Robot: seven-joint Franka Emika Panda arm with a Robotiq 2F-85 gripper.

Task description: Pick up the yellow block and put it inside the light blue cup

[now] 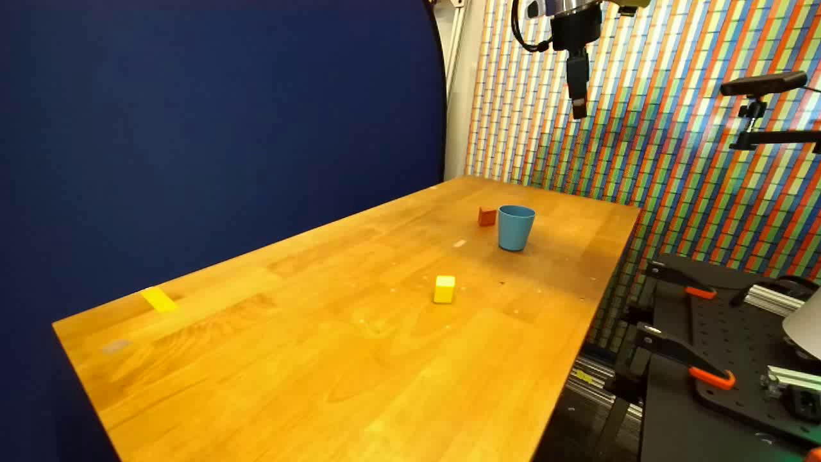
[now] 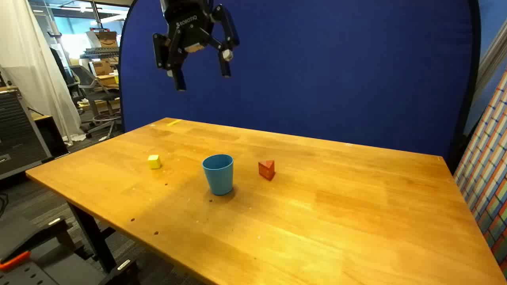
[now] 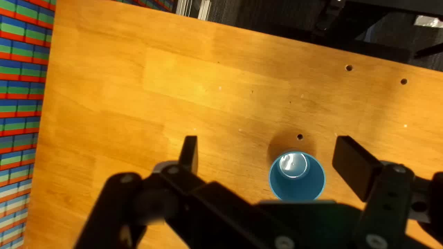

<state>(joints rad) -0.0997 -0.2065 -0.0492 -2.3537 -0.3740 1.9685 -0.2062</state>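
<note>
Pincer (image 3: 266, 150) spread, light blue cup (image 2: 220, 178) upright, mouth up

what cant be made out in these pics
Yellow block and red triangular prism: unseen in the wrist view, out of frame or behind the tool.
Floor of the light blue cup: hidden by its wall in both exterior views.
Robot arm: cut off by the top edge in an exterior view.
Cardboard box: any print too small to read in an exterior view.
</note>
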